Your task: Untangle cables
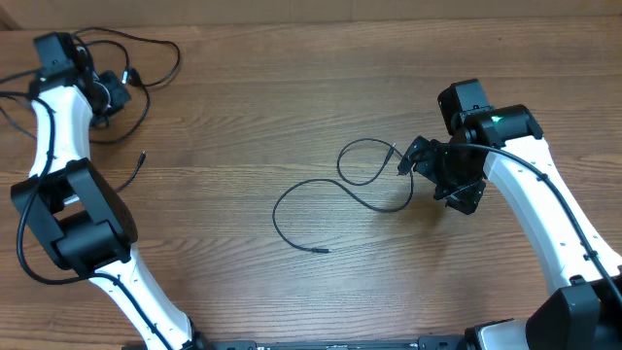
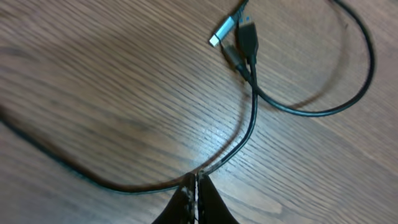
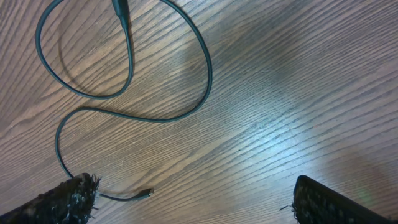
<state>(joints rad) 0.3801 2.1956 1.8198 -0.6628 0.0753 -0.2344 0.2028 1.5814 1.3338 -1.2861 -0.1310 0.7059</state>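
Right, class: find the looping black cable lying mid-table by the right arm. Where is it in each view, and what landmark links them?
Overhead: the looping cable lies centre, just left of the right tool.
Left wrist: not in it; the shut left tool pinches a different cable.
Right wrist: it curls across the upper left, above the open tool's fingers.
Shared landmark: the wood-grain table.

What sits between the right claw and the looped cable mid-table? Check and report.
Nothing visible does. The right claw stands open over bare table, and the looped cable lies on the wood just ahead of it, one tip close to a finger. No other object lies between them.
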